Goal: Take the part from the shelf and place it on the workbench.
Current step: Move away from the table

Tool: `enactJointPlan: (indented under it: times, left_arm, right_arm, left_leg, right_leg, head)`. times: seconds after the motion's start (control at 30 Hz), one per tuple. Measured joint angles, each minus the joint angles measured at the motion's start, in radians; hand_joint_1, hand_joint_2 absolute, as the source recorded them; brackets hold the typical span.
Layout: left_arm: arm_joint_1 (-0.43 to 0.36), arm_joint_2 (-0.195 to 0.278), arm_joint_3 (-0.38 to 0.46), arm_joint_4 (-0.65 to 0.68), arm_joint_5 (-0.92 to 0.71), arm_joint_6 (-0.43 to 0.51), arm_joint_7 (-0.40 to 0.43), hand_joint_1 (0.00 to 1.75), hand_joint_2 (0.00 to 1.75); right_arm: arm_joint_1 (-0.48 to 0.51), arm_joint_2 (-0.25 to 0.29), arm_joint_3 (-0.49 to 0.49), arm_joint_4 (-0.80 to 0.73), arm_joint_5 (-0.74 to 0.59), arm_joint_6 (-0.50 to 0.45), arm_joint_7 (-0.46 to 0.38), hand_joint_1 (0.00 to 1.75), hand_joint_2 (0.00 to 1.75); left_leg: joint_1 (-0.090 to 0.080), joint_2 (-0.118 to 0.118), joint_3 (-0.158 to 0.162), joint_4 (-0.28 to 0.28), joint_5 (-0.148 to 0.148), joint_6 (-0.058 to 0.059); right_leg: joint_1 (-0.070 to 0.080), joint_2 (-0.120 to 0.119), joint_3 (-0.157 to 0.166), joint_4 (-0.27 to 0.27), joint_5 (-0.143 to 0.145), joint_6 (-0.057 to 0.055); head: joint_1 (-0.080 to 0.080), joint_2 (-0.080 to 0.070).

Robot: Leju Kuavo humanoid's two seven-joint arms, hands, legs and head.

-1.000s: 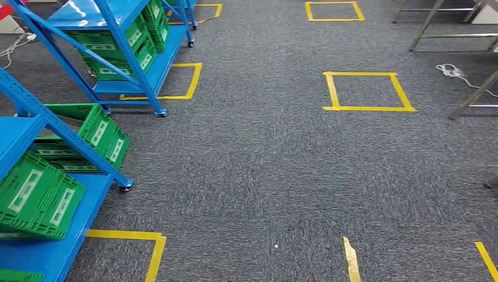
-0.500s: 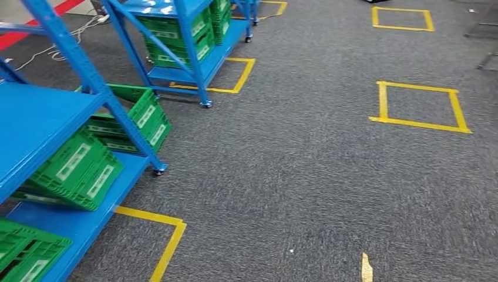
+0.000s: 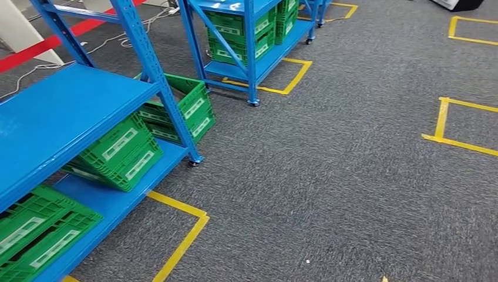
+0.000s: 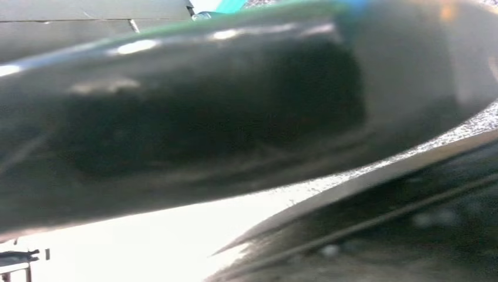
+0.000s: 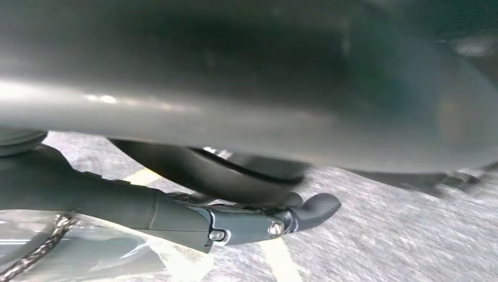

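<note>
Green slotted plastic crates (image 3: 120, 154) on the blue steel shelf (image 3: 64, 111) – likely light, rigid; grip the rim. Right robot hand (image 5: 246, 223) state – open and empty.

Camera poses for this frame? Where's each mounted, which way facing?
Head: high on body, facing forward and down at blue shelves, green crates, carpet, yellow tape.
Left wrist: at left wrist, blurred, too close to tell; carpet sliver.
Right wrist: behind right hand, looking past its dark fingers at the floor.
Shared: head and right wrist show carpet and tape.
</note>
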Motion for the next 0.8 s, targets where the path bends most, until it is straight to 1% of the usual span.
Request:
enactJointPlan:
  times: [0.03, 0.07, 0.1, 0.13, 0.17, 0.2, 0.23, 0.27, 0.3, 0.33, 0.37, 0.4, 0.43, 0.47, 0.5, 0.53, 0.57, 0.6, 0.63, 0.67, 0.7, 0.73, 0.77, 0.8]
  left_arm:
    - [0.002, 0.000, 0.002, 0.000, 0.000, 0.001, -0.001, 0.00, 0.00]
    - [0.002, -0.001, 0.004, 0.000, 0.001, 0.000, -0.002, 0.00, 0.00]
    - [0.001, -0.001, 0.006, 0.000, 0.001, 0.000, -0.003, 0.00, 0.00]
    - [-0.001, -0.001, 0.007, 0.000, 0.001, 0.000, -0.003, 0.00, 0.00]
    - [-0.002, -0.001, 0.007, 0.000, 0.002, 0.000, -0.004, 0.00, 0.00]
    - [-0.003, -0.001, 0.008, 0.000, 0.002, 0.000, -0.004, 0.00, 0.00]
    - [-0.003, 0.000, 0.008, 0.000, 0.001, 0.000, -0.004, 0.00, 0.00]
    - [-0.002, 0.000, 0.009, 0.000, 0.001, 0.000, -0.004, 0.00, 0.00]
    - [-0.001, 0.001, 0.009, 0.000, 0.000, 0.000, -0.004, 0.00, 0.00]
    - [0.000, 0.001, 0.009, 0.000, -0.001, 0.000, -0.004, 0.00, 0.00]
    - [-0.001, 0.002, 0.010, 0.000, -0.001, 0.000, -0.005, 0.00, 0.00]
    - [-0.002, 0.001, 0.010, 0.000, -0.002, 0.001, -0.006, 0.00, 0.00]
    - [-0.004, 0.001, 0.010, 0.000, -0.002, 0.002, -0.006, 0.00, 0.00]
    - [-0.004, 0.000, 0.010, 0.000, -0.002, 0.002, -0.007, 0.00, 0.00]
    - [-0.003, 0.000, 0.010, 0.000, -0.002, 0.003, -0.007, 0.00, 0.00]
    - [-0.001, 0.000, 0.010, 0.000, -0.002, 0.004, -0.007, 0.00, 0.00]
    - [0.001, 0.000, 0.010, 0.000, -0.003, 0.005, -0.008, 0.00, 0.00]
    - [0.000, -0.001, 0.010, 0.000, -0.004, 0.006, -0.008, 0.00, 0.00]
    - [-0.001, -0.002, 0.010, 0.000, -0.005, 0.006, -0.008, 0.00, 0.00]
    - [-0.002, -0.003, 0.010, 0.000, -0.007, 0.007, -0.008, 0.00, 0.00]
    - [-0.003, -0.004, 0.010, 0.000, -0.009, 0.007, -0.008, 0.00, 0.00]
    - [-0.003, -0.005, 0.010, 0.000, -0.011, 0.008, -0.008, 0.00, 0.00]
    - [-0.002, -0.006, 0.010, 0.000, -0.012, 0.009, -0.008, 0.00, 0.00]
    - [-0.002, -0.006, 0.010, 0.000, -0.013, 0.009, -0.008, 0.00, 0.00]
  right_arm:
    - [0.000, 0.000, 0.000, 0.000, 0.000, 0.001, 0.001, 0.00, 0.00]
    - [0.001, 0.000, 0.000, 0.000, 0.000, 0.003, 0.001, 0.00, 0.00]
    - [0.002, 0.001, 0.000, 0.000, 0.000, 0.004, 0.002, 0.00, 0.00]
    - [0.003, 0.001, 0.000, 0.000, 0.000, 0.005, 0.004, 0.00, 0.00]
    - [0.004, 0.001, 0.000, 0.000, 0.000, 0.005, 0.006, 0.00, 0.00]
    - [0.005, 0.001, 0.000, 0.000, 0.000, 0.005, 0.008, 0.00, 0.00]
    - [0.005, 0.001, 0.000, 0.000, 0.000, 0.006, 0.010, 0.00, 0.00]
    - [0.005, 0.001, 0.000, 0.000, 0.000, 0.006, 0.010, 0.00, 0.00]
    - [0.004, 0.001, 0.000, 0.000, 0.001, 0.007, 0.010, 0.00, 0.00]
    - [0.004, 0.001, 0.000, 0.000, 0.002, 0.008, 0.010, 0.00, 0.00]
    - [0.005, 0.001, 0.000, 0.000, 0.003, 0.009, 0.010, 0.00, 0.00]
    - [0.005, 0.002, 0.000, 0.000, 0.004, 0.010, 0.009, 0.00, 0.00]
    - [0.005, 0.002, 0.000, 0.000, 0.004, 0.011, 0.009, 0.00, 0.00]
    - [0.004, 0.002, 0.000, 0.000, 0.005, 0.011, 0.009, 0.00, 0.00]
    - [0.003, 0.002, 0.000, 0.000, 0.007, 0.011, 0.009, 0.00, 0.00]
    - [0.001, 0.002, 0.000, -0.001, 0.008, 0.011, 0.009, 0.00, 0.00]
    - [0.000, 0.002, 0.000, -0.001, 0.008, 0.013, 0.009, 0.00, 0.00]
    - [0.000, 0.002, 0.000, -0.001, 0.008, 0.014, 0.009, 0.00, 0.00]
    - [0.000, 0.002, 0.000, -0.001, 0.008, 0.016, 0.009, 0.00, 0.00]
    - [0.000, 0.002, 0.000, -0.001, 0.008, 0.018, 0.009, 0.00, 0.00]
    - [-0.001, 0.001, 0.000, -0.001, 0.008, 0.019, 0.009, 0.00, 0.00]
    - [-0.003, 0.001, 0.000, -0.001, 0.008, 0.020, 0.010, 0.00, 0.00]
    - [-0.005, 0.001, 0.000, -0.001, 0.008, 0.021, 0.010, 0.00, 0.00]
    - [-0.007, 0.001, 0.000, -0.001, 0.008, 0.022, 0.010, 0.00, 0.00]
  left_leg:
    - [-0.001, 0.008, -0.004, 0.007, -0.005, -0.004]
    - [-0.002, 0.029, -0.015, 0.031, -0.020, -0.009]
    - [-0.003, 0.057, -0.034, 0.076, -0.046, -0.013]
    - [-0.004, 0.087, -0.063, 0.140, -0.078, -0.016]
    - [-0.003, 0.104, -0.095, 0.209, -0.107, -0.019]
    - [-0.003, 0.112, -0.120, 0.263, -0.125, -0.020]
    - [-0.003, 0.115, -0.129, 0.286, -0.124, -0.019]
    - [-0.003, 0.117, -0.118, 0.267, -0.104, -0.017]
    - [-0.004, 0.124, -0.091, 0.215, -0.071, -0.013]
    - [-0.008, 0.144, -0.055, 0.145, -0.038, -0.006]
    - [-0.015, 0.170, -0.023, 0.081, -0.017, 0.002]
    - [-0.021, 0.192, -0.001, 0.036, -0.008, 0.010]
    - [-0.027, 0.207, 0.008, 0.014, -0.010, 0.016]
    - [-0.030, 0.204, 0.008, 0.007, -0.013, 0.020]
    - [-0.028, 0.192, 0.009, 0.002, -0.013, 0.024]
    - [-0.025, 0.179, 0.011, -0.003, -0.010, 0.028]
    - [-0.021, 0.167, 0.013, -0.008, -0.007, 0.033]
    - [-0.017, 0.155, 0.015, -0.012, -0.004, 0.038]
    - [-0.015, 0.144, 0.015, -0.013, -0.003, 0.040]
    - [-0.014, 0.130, 0.014, -0.013, -0.003, 0.042]
    - [-0.013, 0.116, 0.014, -0.013, -0.002, 0.043]
    - [-0.012, 0.102, 0.015, -0.012, -0.003, 0.043]
    - [-0.011, 0.088, 0.017, -0.012, -0.003, 0.043]
    - [-0.009, 0.073, 0.019, -0.011, -0.004, 0.041]
  right_leg:
    - [0.000, -0.012, 0.003, -0.003, 0.002, -0.006]
    - [-0.001, -0.026, 0.006, -0.007, 0.004, -0.013]
    - [-0.001, -0.041, 0.009, -0.011, 0.005, -0.019]
    - [0.001, -0.057, 0.010, -0.012, 0.004, -0.023]
    - [0.004, -0.074, 0.011, -0.012, 0.002, -0.026]
    - [0.006, -0.090, 0.012, -0.012, 0.000, -0.029]
    - [0.008, -0.104, 0.013, -0.012, -0.002, -0.030]
    - [0.009, -0.117, 0.015, -0.012, -0.005, -0.031]
    - [0.011, -0.128, 0.019, -0.012, -0.007, -0.031]
    - [0.012, -0.139, 0.022, -0.012, -0.010, -0.030]
    - [0.016, -0.149, 0.025, -0.011, -0.015, -0.026]
    - [0.018, -0.159, 0.025, -0.011, -0.019, -0.023]
    - [0.021, -0.170, 0.025, -0.010, -0.022, -0.019]
    - [0.023, -0.182, 0.027, -0.010, -0.025, -0.015]
    - [0.023, -0.191, 0.029, -0.010, -0.027, -0.011]
    - [0.022, -0.181, 0.030, -0.006, -0.033, -0.007]
    - [0.020, -0.157, 0.022, 0.014, -0.046, -0.002]
    - [0.017, -0.126, 0.004, 0.053, -0.069, 0.002]
    - [0.014, -0.094, -0.025, 0.111, -0.096, 0.005]
    - [0.012, -0.078, -0.062, 0.180, -0.123, 0.009]
    - [0.011, -0.073, -0.095, 0.237, -0.138, 0.011]
    - [0.010, -0.071, -0.117, 0.268, -0.136, 0.013]
    - [0.009, -0.070, -0.121, 0.262, -0.115, 0.015]
    - [0.008, -0.065, -0.107, 0.219, -0.078, 0.017]
  head:
    - [-0.002, 0.000]
    - [-0.004, 0.000]
    - [-0.007, 0.000]
    - [-0.009, 0.000]
    - [-0.010, 0.000]
    - [-0.010, 0.000]
    - [-0.010, 0.000]
    - [-0.010, 0.000]
    - [-0.010, 0.000]
    - [-0.010, 0.000]
    - [-0.010, 0.000]
    - [-0.011, 0.000]
    - [-0.009, 0.000]
    - [-0.008, 0.000]
    - [-0.008, 0.000]
    - [-0.005, 0.000]
    - [-0.003, 0.000]
    - [-0.001, 0.000]
    - [0.002, 0.000]
    - [0.003, 0.000]
    - [0.003, 0.000]
    - [0.003, 0.000]
    - [0.002, 0.000]
    - [0.002, 0.000]
